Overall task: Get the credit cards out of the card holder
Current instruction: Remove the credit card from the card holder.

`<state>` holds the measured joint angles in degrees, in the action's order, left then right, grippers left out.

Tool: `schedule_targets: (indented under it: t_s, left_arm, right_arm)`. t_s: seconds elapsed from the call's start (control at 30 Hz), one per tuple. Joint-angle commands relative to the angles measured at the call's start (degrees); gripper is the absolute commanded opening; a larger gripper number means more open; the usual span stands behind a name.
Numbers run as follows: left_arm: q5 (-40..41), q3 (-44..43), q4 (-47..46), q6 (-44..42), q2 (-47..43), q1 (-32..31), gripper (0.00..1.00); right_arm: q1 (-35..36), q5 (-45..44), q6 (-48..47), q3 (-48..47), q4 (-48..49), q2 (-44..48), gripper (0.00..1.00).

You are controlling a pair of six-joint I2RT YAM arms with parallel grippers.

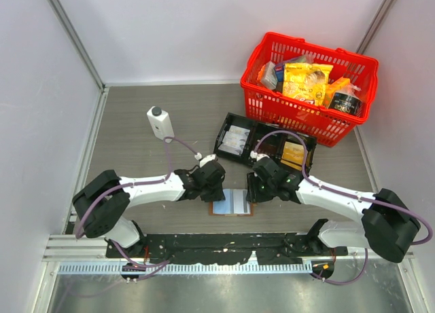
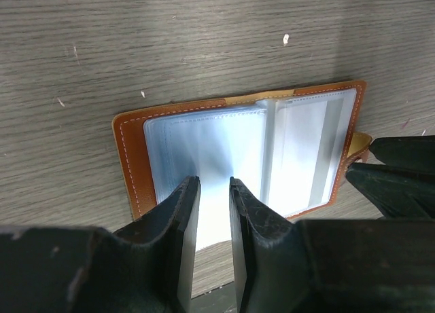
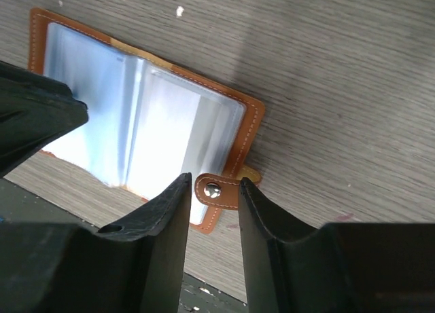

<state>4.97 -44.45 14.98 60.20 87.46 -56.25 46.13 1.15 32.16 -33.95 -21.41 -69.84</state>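
- On the table [image 1: 136,143], near its front edge, top view: card holder [image 1: 231,203] lies open, pale pockets up, between left gripper [image 1: 217,193] and right gripper [image 1: 255,189]; black tray [image 1: 222,133] and red basket [image 1: 253,99] stand well behind it
- Top view, limits: both sets of fingertips sit under their wrists; no single card can be told from the pockets
- Left wrist view: left jaws mostly closed but slightly parted, nothing pinched, over the near edge of the page away from the tab; a pale sheet [image 2: 212,259] shows in the gap and runs past the brown border. Judged a card partly out, but it may be a loose pocket leaf
- Left wrist, limits: fingers cover the holder's near edge; glare whites out the middle pockets
- Right wrist view: right fingers part open around the side tab [image 3: 219,191], snap stud between them; holder otherwise flat on the table
- Step in hand (judgement): drawing out a first card. Right arm should anchor the tab so the holder cannot slide; left should close on the sheet alone, not pocket film or leather, then pull low and straight along the pocket mouth, pausing if the holder lifts
- Right wrist, limits: left gripper is a dark mass over one corner; number of credit cards inside unknown
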Motion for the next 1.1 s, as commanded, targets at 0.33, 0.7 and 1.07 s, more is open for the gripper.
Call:
schedule_targets:
  t_s: [0.33, 0.7, 1.07]
  left_arm:
    - [2.23, 1.56, 6.02, 0.09, 0.52, -0.26, 0.29]
    - [2.5, 1.73, 6.11, 0.35, 0.6, -0.26, 0.28]
    - [2.67, 1.82, 6.11, 0.61, 0.52, -0.18, 0.29]
  right_arm:
    - [-0.34, 0.53, -0.35, -2.17, 6.64, -2.93, 0.42]
    - [-0.95, 2.37, -0.7, -3.05, 9.37, -5.39, 0.45]
    - [-1.22, 1.23, -0.43, -3.57, 9.19, -7.06, 0.45]
